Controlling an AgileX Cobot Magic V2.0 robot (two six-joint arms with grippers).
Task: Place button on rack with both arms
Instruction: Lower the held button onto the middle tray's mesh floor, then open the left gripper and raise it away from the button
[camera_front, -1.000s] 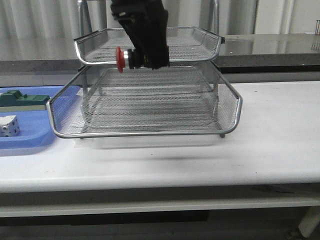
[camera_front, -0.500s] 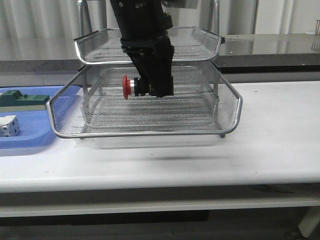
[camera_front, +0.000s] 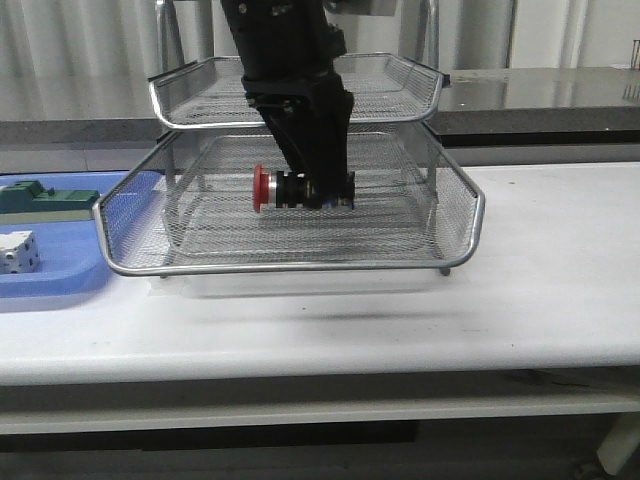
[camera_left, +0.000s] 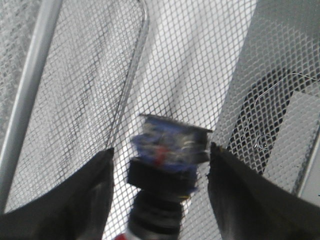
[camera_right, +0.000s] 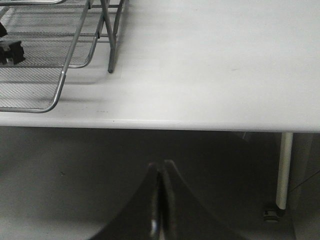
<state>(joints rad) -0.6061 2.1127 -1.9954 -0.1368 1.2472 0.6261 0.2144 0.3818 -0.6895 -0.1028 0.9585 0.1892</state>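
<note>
My left arm reaches down from above into the pulled-out middle tray of the rack, its left gripper pointing down and opening around the button. The button lies sideways between the fingers, red cap to the left, blue block toward the right and mostly covered by the gripper. I can't tell whether it touches the mesh floor or hangs just above it. In the left wrist view the button is blurred between the two dark fingers, blue block farthest from the camera, with mesh behind it. My right arm is low and well off to the right, near the table's front edge; its right gripper shows both fingers pressed together with nothing between them, pointing under the table edge. From there only the rack's right corner and a leg are visible, the rest cut off. To the left of the rack sits a blue tray with a white block and a green block; the rack's left side overlaps the tray's right end.
</note>
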